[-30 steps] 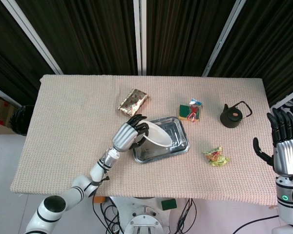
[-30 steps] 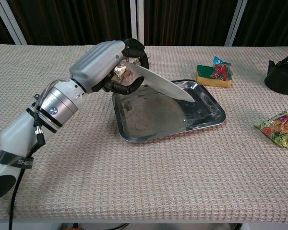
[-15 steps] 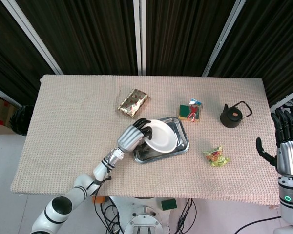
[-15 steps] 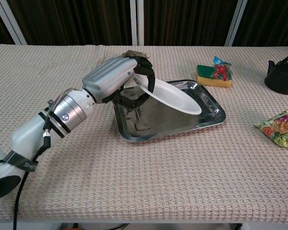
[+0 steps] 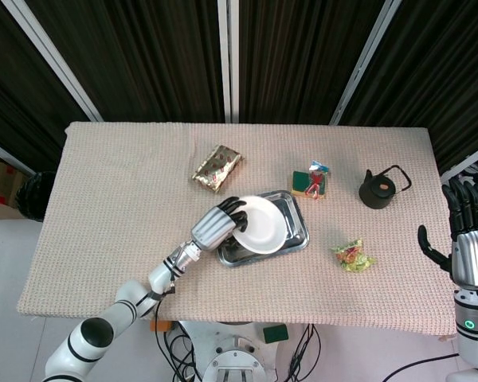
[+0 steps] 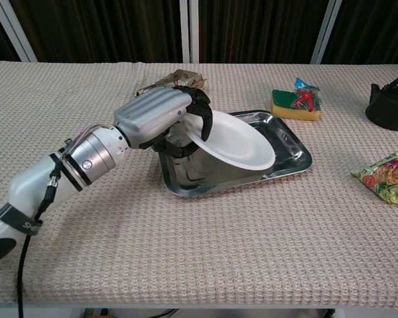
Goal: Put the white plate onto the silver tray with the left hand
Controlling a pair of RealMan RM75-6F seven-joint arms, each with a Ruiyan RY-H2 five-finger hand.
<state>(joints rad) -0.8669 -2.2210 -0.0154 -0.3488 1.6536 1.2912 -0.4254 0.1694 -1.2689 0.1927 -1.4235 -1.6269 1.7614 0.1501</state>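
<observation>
My left hand [image 6: 160,119] [image 5: 215,226] grips the white plate [image 6: 233,141] [image 5: 262,224] by its left rim. The plate is tilted, its far-right edge down low over the silver tray [image 6: 292,148] [image 5: 301,231], its held edge raised. Whether the low edge touches the tray I cannot tell. The tray lies in the middle of the table, mostly hidden under the plate in the head view. My right hand [image 5: 468,233] hangs at the table's right edge, fingers spread, holding nothing; the chest view does not show it.
A gold snack packet [image 5: 217,166] [image 6: 179,79] lies just behind my left hand. A green sponge with a wrapper [image 5: 311,181] [image 6: 296,101], a black kettle [image 5: 379,189] [image 6: 389,104] and a green-yellow snack bag [image 5: 352,255] [image 6: 385,176] sit to the right.
My left hand has carried the plate down over the tray, and tipped it from edge-on to nearly flat. The right hand barely moved.
</observation>
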